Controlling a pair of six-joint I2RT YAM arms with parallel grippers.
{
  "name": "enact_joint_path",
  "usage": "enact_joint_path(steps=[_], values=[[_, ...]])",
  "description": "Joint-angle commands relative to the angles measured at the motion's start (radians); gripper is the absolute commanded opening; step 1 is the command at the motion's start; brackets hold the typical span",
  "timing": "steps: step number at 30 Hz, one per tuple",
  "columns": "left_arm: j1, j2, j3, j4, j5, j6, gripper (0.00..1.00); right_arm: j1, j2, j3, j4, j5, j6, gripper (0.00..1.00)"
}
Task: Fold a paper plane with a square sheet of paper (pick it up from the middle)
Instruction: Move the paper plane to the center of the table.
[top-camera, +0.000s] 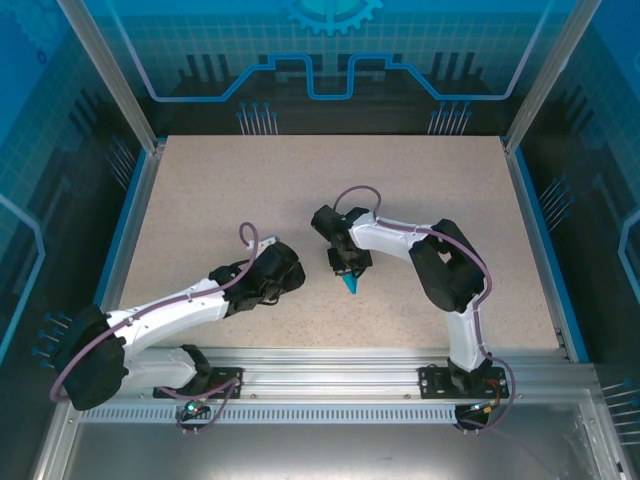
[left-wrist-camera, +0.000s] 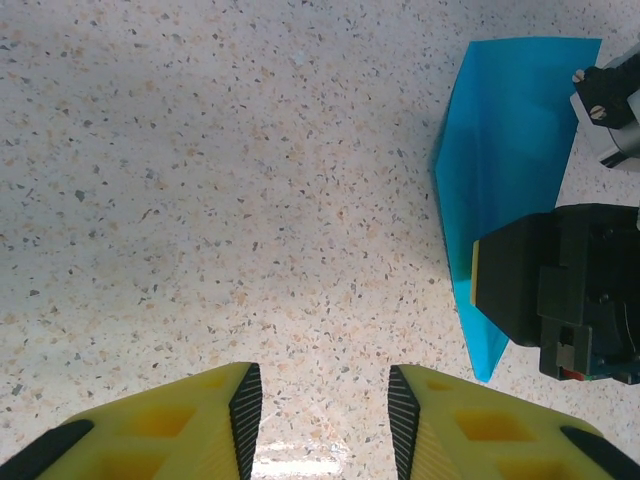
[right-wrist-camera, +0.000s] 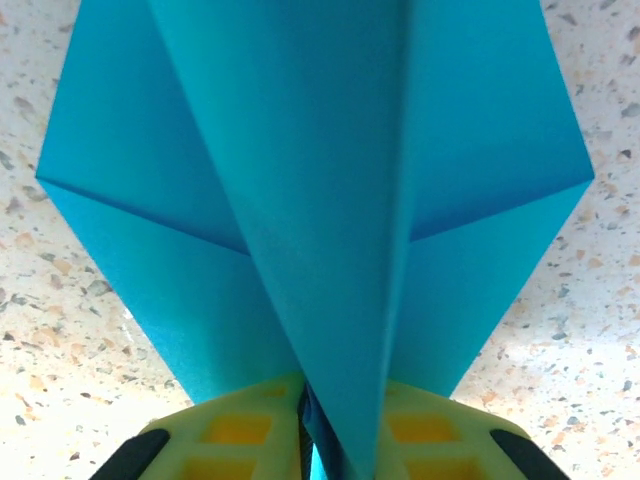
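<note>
The paper plane (right-wrist-camera: 320, 200), a teal-blue dart with layered wings, stands near the middle of the counter (top-camera: 250, 180), its centre fold loose between the 2 parting fingers of the right pincer (right-wrist-camera: 310, 400). Just to its left, the left pincer (left-wrist-camera: 325, 400) hangs above the bare counter, parted and empty.

Three eyes on the bench: one overhead, one on each wrist.
The top camera looks down from above and behind the arm bases over the whole table (top-camera: 250, 180). The left wrist camera skims low past the left gripper (left-wrist-camera: 322, 388), catching the paper plane (left-wrist-camera: 500, 150) at its right edge. The right wrist camera sits pressed close against that same plane.
</note>
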Motion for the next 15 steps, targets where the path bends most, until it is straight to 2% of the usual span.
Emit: enact_joint_path(steps=[1, 5, 8, 15], values=[[0.006, -0.005, -0.012, -0.02, -0.021, -0.004, 0.42, 0.021, 0.067, -0.004, -0.002, -0.018, 0.031, 0.19], [0.005, -0.004, -0.01, -0.029, -0.022, -0.004, 0.42, 0.02, 0.068, -0.018, 0.012, -0.019, 0.048, 0.19], [0.006, -0.006, -0.013, -0.028, -0.02, -0.004, 0.43, 0.01, 0.08, -0.032, 0.045, -0.065, 0.055, 0.19], [0.006, -0.006, -0.013, -0.027, -0.013, 0.0, 0.43, 0.008, 0.077, -0.052, 0.079, -0.093, 0.074, 0.26]])
